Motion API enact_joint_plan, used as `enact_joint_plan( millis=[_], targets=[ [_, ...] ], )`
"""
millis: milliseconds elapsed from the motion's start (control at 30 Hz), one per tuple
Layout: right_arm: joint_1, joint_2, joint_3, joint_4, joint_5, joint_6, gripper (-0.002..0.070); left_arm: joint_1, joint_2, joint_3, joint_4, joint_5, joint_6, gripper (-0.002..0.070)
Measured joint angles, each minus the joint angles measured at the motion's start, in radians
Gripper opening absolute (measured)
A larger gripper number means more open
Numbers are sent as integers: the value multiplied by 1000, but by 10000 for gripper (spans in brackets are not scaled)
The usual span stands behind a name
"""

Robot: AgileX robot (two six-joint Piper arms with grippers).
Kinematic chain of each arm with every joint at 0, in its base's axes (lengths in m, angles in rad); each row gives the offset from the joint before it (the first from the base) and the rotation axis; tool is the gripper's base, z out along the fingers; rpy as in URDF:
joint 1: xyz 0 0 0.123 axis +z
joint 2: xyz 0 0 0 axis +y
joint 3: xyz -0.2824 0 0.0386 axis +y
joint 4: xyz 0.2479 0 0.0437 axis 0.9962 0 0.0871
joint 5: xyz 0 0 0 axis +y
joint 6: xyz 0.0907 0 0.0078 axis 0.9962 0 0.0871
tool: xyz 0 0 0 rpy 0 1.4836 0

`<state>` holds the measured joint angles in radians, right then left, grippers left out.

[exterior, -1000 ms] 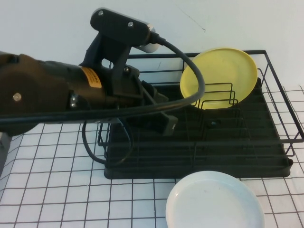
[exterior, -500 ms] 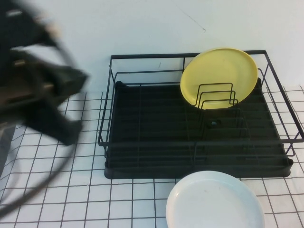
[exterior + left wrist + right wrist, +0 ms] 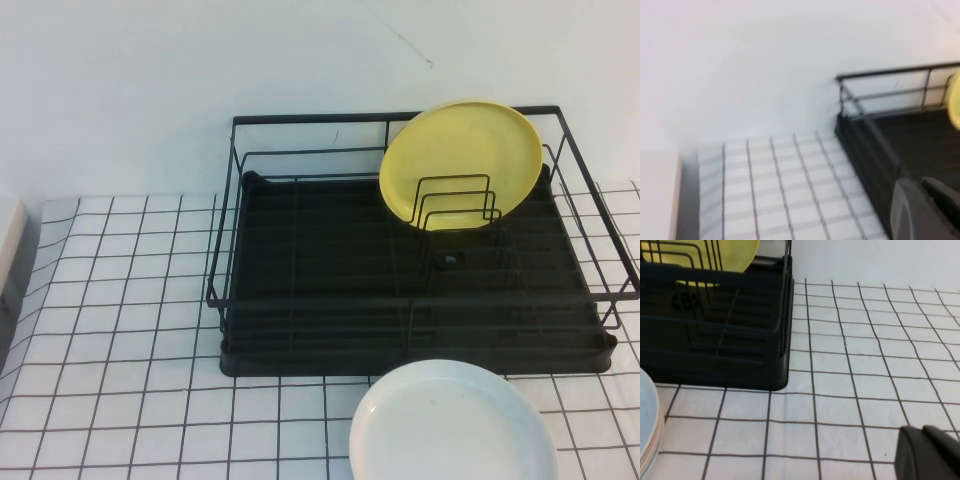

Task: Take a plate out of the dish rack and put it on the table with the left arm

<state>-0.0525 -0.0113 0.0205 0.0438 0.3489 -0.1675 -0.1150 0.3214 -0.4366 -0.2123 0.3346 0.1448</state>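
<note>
A yellow plate (image 3: 461,160) stands upright against wire dividers.

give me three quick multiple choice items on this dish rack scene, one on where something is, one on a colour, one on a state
1. Where is the white plate?
A. flat on the table, in front of the dish rack
B. upright in the rack
C. held in a gripper

2. What colour is the plate still in the rack?
A. grey
B. yellow
C. blue

3. How is the left gripper?
A. open around the rack wire
B. gripping a plate
C. shut, empty, off beside the rack

Answers: 1 A, it lies on the grid squares outside the rack. 2 B, the yellow plate stands in the dividers. 3 C, nothing sits between its fingers. The right gripper hangs low over the table.
</note>
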Motion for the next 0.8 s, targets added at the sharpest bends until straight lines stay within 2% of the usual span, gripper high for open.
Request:
enact_joint_plan(
  millis=[200,400,800],
  targets=[
    [0,0,0,0,0,0,-3,65,-197,252,-16,-24,0,-2],
    [0,0,0,1,0,0,-3,69,-275,428,-20,-123,0,-2],
    [0,0,0,4,0,0,-3,69,-280,459,-20,-85,2,-2]
  ],
)
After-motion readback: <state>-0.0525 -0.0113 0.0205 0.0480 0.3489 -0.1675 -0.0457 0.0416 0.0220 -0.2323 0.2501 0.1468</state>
